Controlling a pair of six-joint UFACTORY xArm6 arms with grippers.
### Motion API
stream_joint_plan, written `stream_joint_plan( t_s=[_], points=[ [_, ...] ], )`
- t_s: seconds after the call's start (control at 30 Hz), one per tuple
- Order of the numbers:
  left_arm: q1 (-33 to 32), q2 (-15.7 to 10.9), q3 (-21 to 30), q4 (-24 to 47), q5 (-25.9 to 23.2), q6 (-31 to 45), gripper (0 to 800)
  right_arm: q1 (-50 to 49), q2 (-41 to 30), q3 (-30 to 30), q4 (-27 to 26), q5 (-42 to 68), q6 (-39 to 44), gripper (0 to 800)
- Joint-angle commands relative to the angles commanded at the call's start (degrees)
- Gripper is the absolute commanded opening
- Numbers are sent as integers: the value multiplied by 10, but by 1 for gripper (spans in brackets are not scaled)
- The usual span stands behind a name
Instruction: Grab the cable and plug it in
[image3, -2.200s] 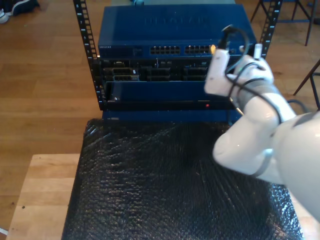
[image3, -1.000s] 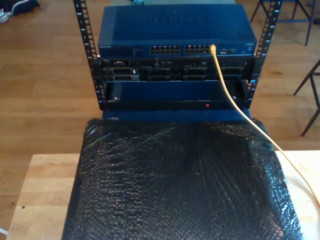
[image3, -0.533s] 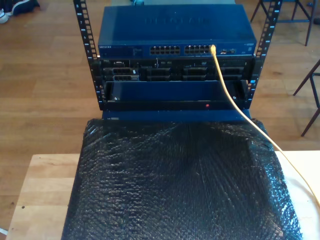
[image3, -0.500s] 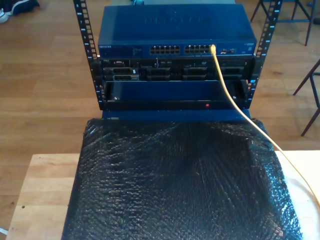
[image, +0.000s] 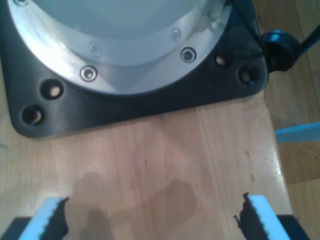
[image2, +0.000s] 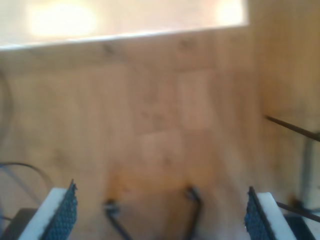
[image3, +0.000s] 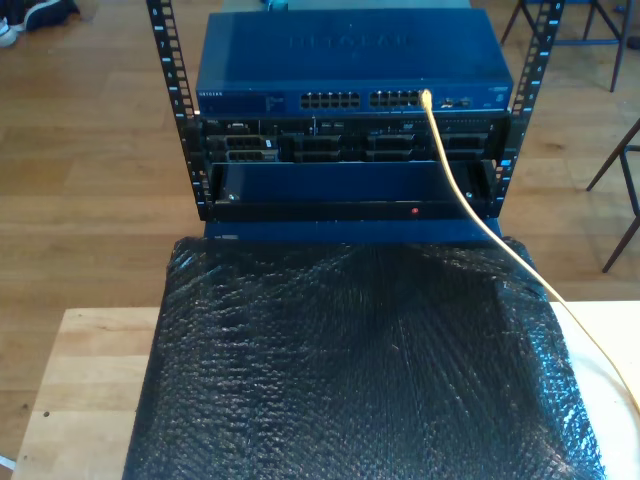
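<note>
Cable (image3: 470, 205) in switch (image3: 350, 60) port

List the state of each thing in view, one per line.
cable: plugged into a port at the exterior view's right end of the switch's port row, trailing across the mat.
switch: mounted in the rack, one port occupied.
black mat: spread flat on the table.
my first gripper: jaws open, holding nothing.
my second gripper: jaws open, holding nothing.
</note>
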Motion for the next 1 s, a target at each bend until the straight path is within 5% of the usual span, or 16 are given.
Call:
stream_joint_plan(
  t_s=[0.47, 1.0],
  points=[
    [0, -1, 0, 0, 1, 0, 800, -84, -31, 36, -134, 99, -47, 792],
    [0, 0, 0, 0, 1, 0, 800, -189, -103, 150, -139, 102, -195, 793]
  ],
)
